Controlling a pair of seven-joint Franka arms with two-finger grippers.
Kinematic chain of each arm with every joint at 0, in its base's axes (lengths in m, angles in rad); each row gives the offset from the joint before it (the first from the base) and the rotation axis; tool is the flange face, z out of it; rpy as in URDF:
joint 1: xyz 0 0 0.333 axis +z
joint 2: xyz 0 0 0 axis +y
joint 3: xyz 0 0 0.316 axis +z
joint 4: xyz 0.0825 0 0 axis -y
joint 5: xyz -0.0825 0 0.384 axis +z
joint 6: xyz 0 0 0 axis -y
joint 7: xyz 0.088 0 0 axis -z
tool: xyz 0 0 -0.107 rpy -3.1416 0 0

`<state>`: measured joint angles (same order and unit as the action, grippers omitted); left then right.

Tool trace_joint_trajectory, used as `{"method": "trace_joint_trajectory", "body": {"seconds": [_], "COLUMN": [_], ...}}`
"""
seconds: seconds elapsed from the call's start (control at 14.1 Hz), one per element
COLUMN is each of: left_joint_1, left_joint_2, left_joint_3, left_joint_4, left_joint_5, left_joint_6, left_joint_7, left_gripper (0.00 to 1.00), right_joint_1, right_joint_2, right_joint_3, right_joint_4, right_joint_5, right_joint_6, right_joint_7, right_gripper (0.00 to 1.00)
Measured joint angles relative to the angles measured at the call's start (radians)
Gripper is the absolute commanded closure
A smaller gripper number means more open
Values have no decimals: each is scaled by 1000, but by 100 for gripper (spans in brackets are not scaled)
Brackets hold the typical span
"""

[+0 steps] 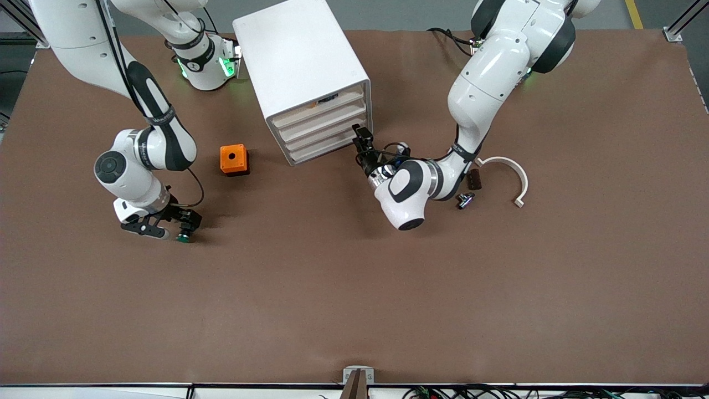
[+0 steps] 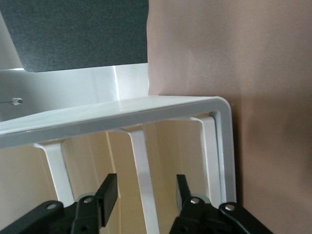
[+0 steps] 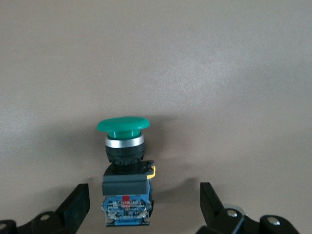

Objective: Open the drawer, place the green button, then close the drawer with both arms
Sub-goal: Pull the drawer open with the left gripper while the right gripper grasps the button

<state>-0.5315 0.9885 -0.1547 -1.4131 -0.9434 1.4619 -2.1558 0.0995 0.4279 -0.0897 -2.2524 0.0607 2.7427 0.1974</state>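
The button (image 3: 123,127), green cap on a black and blue body, lies on the brown table between the fingers of my right gripper (image 3: 144,202). That gripper is open and its pads stand clear of the button on both sides. In the front view the right gripper (image 1: 185,224) hovers low over the button (image 1: 183,238), toward the right arm's end of the table. The white cabinet (image 1: 299,55) has all its drawers pushed in. My left gripper (image 1: 361,138) is at the second drawer (image 1: 324,151) from the bottom. Its fingers (image 2: 109,192) stand apart on either side of a white rib (image 2: 142,165), without touching it.
An orange cube with a hole (image 1: 234,159) sits beside the cabinet toward the right arm's end. By the left arm lie a white curved bracket (image 1: 507,172), a small dark block (image 1: 473,179) and a small black part (image 1: 465,200).
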Motion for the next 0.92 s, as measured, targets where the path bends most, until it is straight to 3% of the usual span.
{"method": "trace_joint_trajectory", "body": {"seconds": [0.35, 0.5, 0.64, 0.71, 0.92], "left_joint_1": [-35, -46, -48, -48, -47], "left_joint_2": [17, 25, 34, 36, 36], "left_joint_3": [-8, -8, -8, -8, -8], "left_joint_4": [0, 0, 0, 0, 5], "left_joint_5": [0, 0, 0, 0, 0], "left_joint_6": [-55, -56, -57, -57, -57], "left_joint_7": [0, -1, -1, -1, 0], "left_gripper": [49, 65, 72, 77, 82], "right_joint_1": [1, 1, 1, 1, 1], "right_joint_2": [3, 3, 3, 3, 2], "right_joint_3": [1, 1, 1, 1, 1], "right_joint_4": [0, 0, 0, 0, 7], "right_joint_5": [0, 0, 0, 0, 0], "right_joint_6": [0, -3, -7, -13, -51], "right_joint_7": [9, 9, 9, 9, 13], "right_gripper": [0, 43, 87, 100, 100]}}
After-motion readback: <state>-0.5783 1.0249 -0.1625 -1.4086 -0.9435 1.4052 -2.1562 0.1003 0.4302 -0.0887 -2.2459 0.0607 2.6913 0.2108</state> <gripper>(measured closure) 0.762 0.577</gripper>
